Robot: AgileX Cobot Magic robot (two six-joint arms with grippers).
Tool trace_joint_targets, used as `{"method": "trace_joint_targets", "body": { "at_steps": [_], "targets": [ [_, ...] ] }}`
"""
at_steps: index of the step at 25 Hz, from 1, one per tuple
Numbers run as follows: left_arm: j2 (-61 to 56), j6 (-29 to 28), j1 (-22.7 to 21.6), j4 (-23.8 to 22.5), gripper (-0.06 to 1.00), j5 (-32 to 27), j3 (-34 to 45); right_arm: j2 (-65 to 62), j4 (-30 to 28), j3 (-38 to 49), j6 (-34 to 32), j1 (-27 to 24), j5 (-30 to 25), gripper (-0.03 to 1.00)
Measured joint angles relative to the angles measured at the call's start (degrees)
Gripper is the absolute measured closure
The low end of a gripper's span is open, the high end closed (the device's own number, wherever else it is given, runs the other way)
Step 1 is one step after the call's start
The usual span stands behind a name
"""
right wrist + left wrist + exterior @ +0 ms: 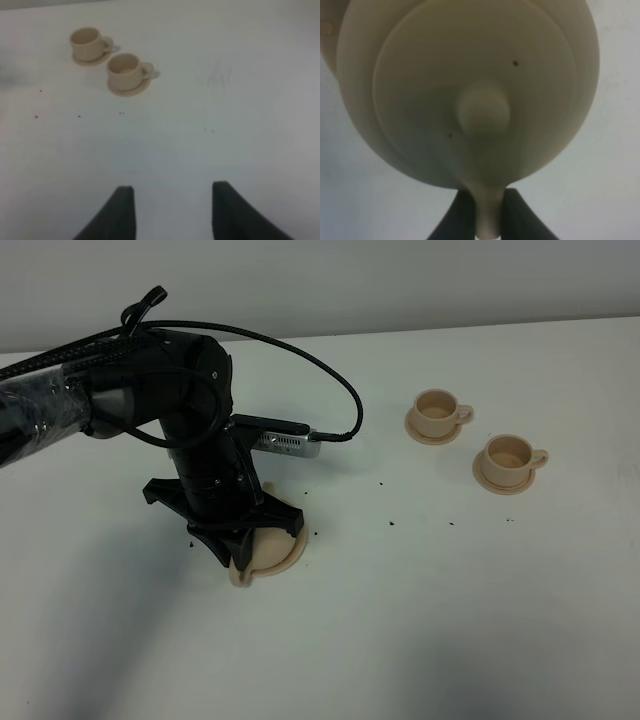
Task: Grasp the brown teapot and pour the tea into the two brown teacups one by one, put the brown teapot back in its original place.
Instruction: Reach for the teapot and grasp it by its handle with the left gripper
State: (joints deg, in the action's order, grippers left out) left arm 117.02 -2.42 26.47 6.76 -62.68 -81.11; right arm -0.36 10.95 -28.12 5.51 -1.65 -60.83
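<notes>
The brown teapot [484, 75] fills the left wrist view from above, with its domed lid and knob [484, 111] in the middle. My left gripper [489, 200] is shut on the teapot's loop handle [489, 215], one dark finger on each side. In the high view the left gripper [240, 555] covers most of the teapot [272, 548]. A flat tan rim of the original place [298, 543] shows under the pot. The two brown teacups [437, 415] [508, 460] stand on saucers at the far right. They also show in the right wrist view [87, 44] [125, 71], far from my open, empty right gripper [172, 210].
A silver-grey box [285, 443] with a black cable is mounted on the left arm's wrist. Small dark specks [390, 523] dot the white table [450, 620] between the teapot and the cups. The right arm is outside the high view.
</notes>
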Motion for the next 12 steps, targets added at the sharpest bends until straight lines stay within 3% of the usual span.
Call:
{"method": "trace_joint_targets", "body": {
  "at_steps": [12],
  "targets": [
    [-0.7,4.1,0.0,-1.7,0.79,-0.1,0.0,0.0,0.0,0.0,0.0,0.0,0.0,0.58]
  ]
}}
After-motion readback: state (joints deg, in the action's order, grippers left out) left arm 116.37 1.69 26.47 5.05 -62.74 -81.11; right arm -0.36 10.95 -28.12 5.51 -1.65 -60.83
